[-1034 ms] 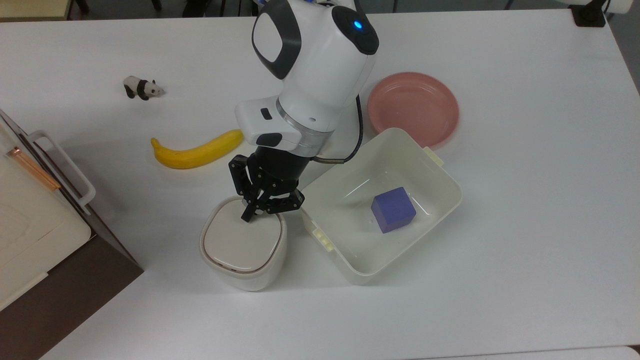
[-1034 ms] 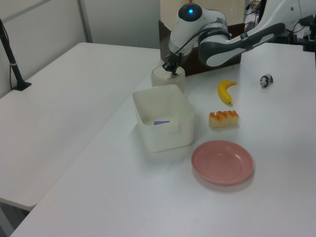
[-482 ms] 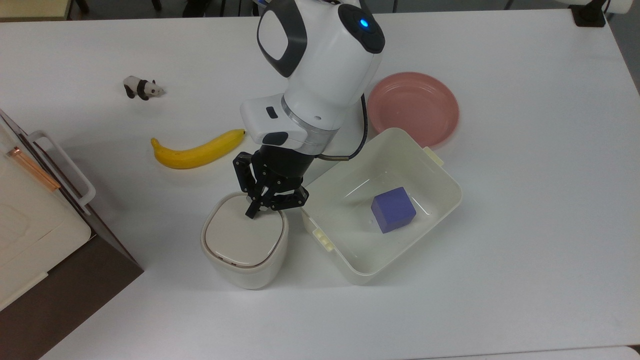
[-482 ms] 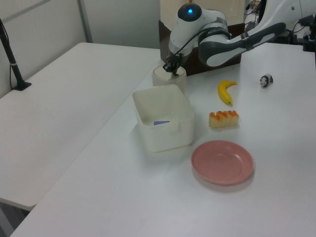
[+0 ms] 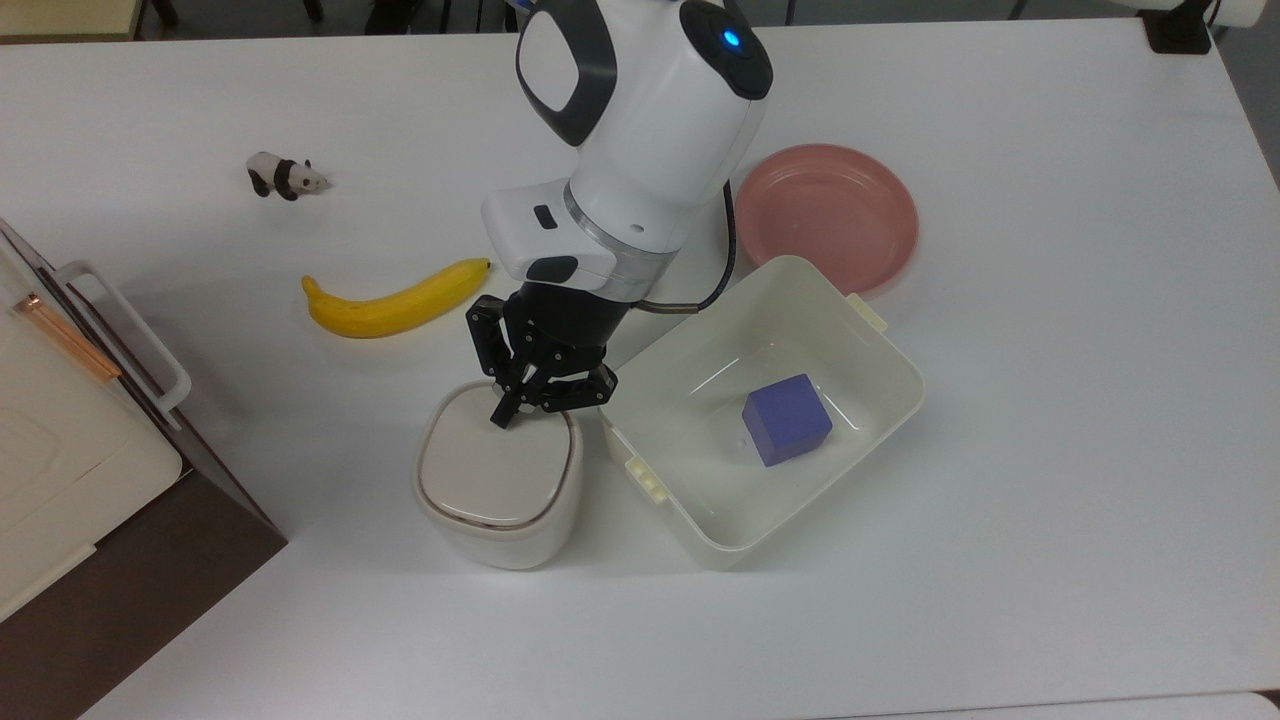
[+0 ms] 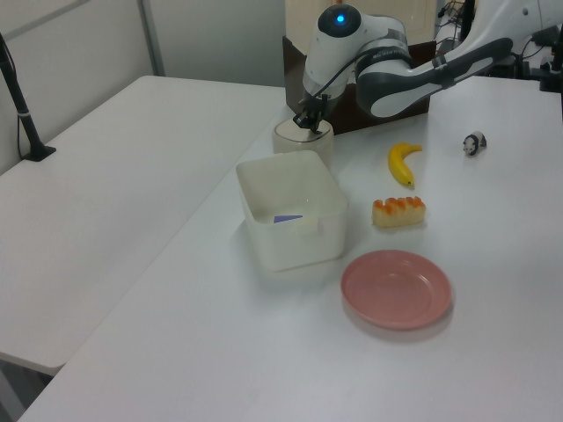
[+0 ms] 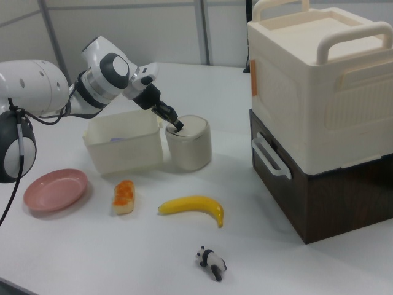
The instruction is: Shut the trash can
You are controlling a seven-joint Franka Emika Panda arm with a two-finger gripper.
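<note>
Now the trash can (image 5: pixel 498 480), a small cream-white rounded-square plastic bin, stands on the white worktop (image 5: pixel 1050 420) with its smooth beige lid (image 5: pixel 493 468) lying flat on top, a thin dark seam running round the rim. Gripper (image 5: pixel 503 413) is clenched, black fingers pinched together with nothing between them, tip pressing down on the lid's far edge in the top view; in the right view the gripper (image 7: pixel 177 126) touches the lid near its left rim. Just beside the can, on the top view's right, sits a larger white rectangular tub (image 5: pixel 880 400) with side clips, glossy plastic, open-topped, holding one blue-purple cube (image 5: pixel 786 419). Beyond the tub is a pink round plate (image 5: pixel 826 215), shallow, bare. A yellow banana (image 5: pixel 395 299), curved, lies on the top view's left of the arm; a small black-and-white panda figure (image 5: pixel 283 176) is well apart further left. In the left view an orange-topped bread piece (image 6: pixel 398 211) lies between banana and plate. At the top view's left edge stands a cream ribbed plastic box (image 7: pixel 319 80) with handles on a dark brown cabinet (image 7: pixel 313 190).
</note>
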